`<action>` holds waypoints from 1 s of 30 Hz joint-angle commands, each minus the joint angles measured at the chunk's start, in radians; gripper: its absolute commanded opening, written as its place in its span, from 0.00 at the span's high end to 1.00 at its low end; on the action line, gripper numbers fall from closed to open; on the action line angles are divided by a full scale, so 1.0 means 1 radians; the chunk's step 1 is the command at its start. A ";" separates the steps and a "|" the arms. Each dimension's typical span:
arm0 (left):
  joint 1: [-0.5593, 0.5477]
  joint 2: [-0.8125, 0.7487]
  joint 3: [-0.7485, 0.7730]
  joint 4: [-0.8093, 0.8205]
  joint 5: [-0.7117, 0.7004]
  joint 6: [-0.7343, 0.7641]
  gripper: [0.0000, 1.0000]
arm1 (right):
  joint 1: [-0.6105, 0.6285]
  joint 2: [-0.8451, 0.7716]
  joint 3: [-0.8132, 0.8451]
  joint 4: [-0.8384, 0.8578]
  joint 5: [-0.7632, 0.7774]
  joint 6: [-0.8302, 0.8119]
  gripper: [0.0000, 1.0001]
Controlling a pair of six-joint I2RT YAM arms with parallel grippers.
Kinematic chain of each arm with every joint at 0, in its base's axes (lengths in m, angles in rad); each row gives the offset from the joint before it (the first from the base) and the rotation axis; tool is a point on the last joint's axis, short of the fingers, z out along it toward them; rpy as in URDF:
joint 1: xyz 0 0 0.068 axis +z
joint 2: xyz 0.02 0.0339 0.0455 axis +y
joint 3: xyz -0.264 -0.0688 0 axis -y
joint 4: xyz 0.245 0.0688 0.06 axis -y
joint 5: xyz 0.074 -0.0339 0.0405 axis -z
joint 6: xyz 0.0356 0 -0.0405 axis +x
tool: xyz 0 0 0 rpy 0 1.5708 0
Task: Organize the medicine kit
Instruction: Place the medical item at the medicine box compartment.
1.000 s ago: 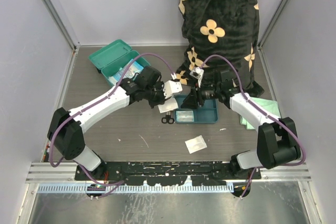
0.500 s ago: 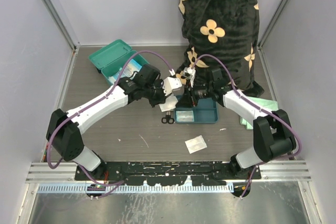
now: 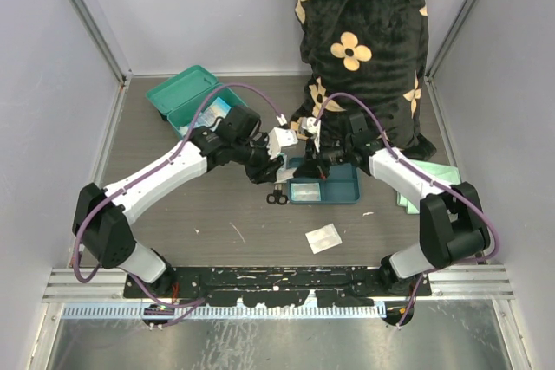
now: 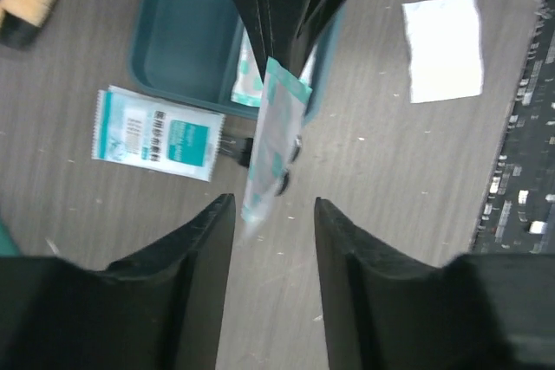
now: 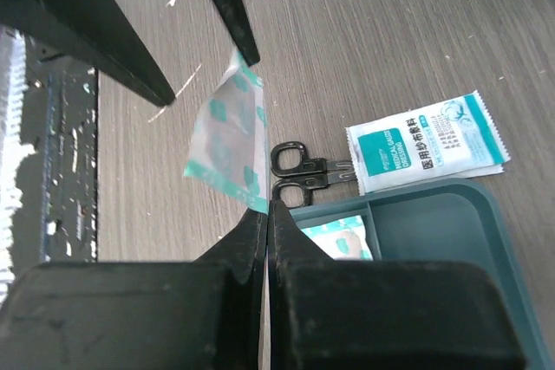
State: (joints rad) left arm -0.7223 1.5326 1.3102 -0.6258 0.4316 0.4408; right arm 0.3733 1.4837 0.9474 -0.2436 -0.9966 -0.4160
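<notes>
Right tool clamped the sachet; left tool opened.

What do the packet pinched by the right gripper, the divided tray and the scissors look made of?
Packet: thin flexible film, probably plastic, seemingly translucent with teal print.
Divided tray: moulded plastic, matte dark teal, rounded walls.
Scissors: black loop handles, likely plastic; blades hidden under a sachet.
</notes>
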 commanded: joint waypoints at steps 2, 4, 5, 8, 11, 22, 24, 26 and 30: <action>0.054 -0.079 0.023 -0.051 0.188 0.018 0.41 | 0.006 -0.094 0.068 -0.125 -0.031 -0.379 0.99; 0.069 -0.086 0.020 -0.059 0.224 0.028 0.28 | 0.007 -0.103 0.083 -0.148 -0.038 -0.420 0.99; 0.070 -0.088 0.019 -0.061 0.227 0.036 0.23 | 0.006 -0.106 0.090 -0.158 -0.049 -0.435 0.99; 0.070 -0.085 0.012 -0.054 0.226 0.056 0.17 | 0.006 -0.107 0.111 -0.186 -0.094 -0.454 0.99; 0.071 -0.081 0.000 -0.038 0.228 0.066 0.18 | 0.006 -0.101 0.125 -0.190 -0.133 -0.408 0.99; 0.067 -0.055 -0.004 0.024 0.181 0.065 0.69 | 0.006 -0.109 0.084 -0.113 -0.162 -0.257 0.99; 0.068 -0.052 -0.003 0.024 0.175 0.072 0.77 | 0.007 -0.119 0.062 -0.057 -0.156 -0.195 0.97; 0.068 -0.052 -0.005 0.020 0.166 0.083 0.89 | 0.006 -0.133 0.046 0.004 -0.140 -0.119 0.93; 0.068 -0.065 0.007 0.016 0.055 0.110 1.00 | 0.006 -0.138 0.061 0.044 -0.003 0.050 0.72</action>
State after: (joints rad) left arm -0.6533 1.4834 1.3010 -0.6426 0.5781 0.5140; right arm 0.3733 1.3911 0.9852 -0.3065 -1.0996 -0.5606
